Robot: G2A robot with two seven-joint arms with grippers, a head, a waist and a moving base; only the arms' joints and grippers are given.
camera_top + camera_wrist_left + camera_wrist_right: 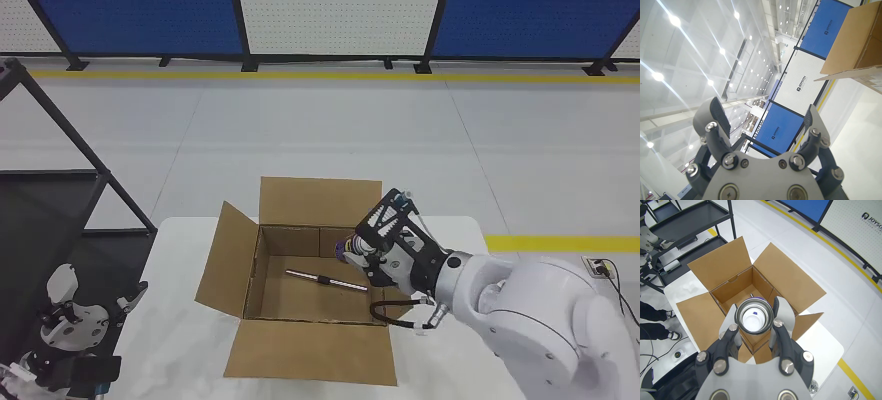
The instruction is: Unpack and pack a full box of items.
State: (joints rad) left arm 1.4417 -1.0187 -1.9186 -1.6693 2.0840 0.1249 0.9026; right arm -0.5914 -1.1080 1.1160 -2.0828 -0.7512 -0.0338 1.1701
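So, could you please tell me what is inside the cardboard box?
A slim pen-like rod lies on the floor of the box. The right gripper holds a can over the opening, hiding the floor under it.

Grey floor, yellow line, blue panels, black shelving.

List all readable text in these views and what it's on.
White pegboard wall panel: a brand wordmark, legible, left unquoted.
Blue wall panels: same wordmark.
Paper label on brown cardboard box: too small.
Blue mark inside silver-rimmed purple can: too small.
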